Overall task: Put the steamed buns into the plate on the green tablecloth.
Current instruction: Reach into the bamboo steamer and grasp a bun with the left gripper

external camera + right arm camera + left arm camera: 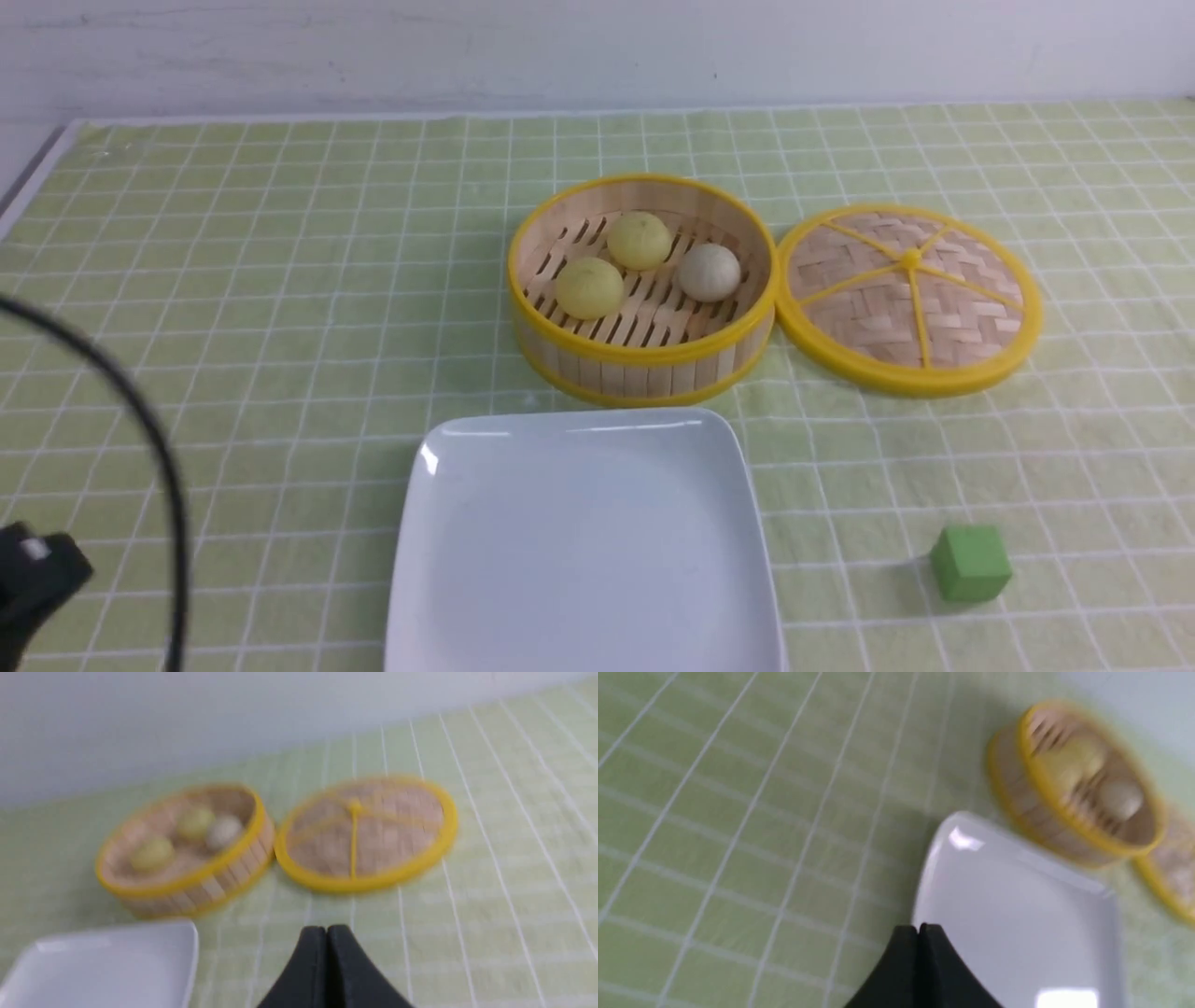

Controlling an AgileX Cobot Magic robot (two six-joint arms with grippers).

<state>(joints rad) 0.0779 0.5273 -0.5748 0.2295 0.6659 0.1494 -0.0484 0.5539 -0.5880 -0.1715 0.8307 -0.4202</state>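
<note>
Left gripper and right gripper both hang empty on the near side, tips pressed together, while the steamed buns sit in the open basket just beyond the plate, its lid laid to the right, seemingly for access.

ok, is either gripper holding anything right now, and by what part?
Nothing held. The left gripper and right gripper are both shut on nothing; the steamed buns all sit in the bamboo basket.
</note>
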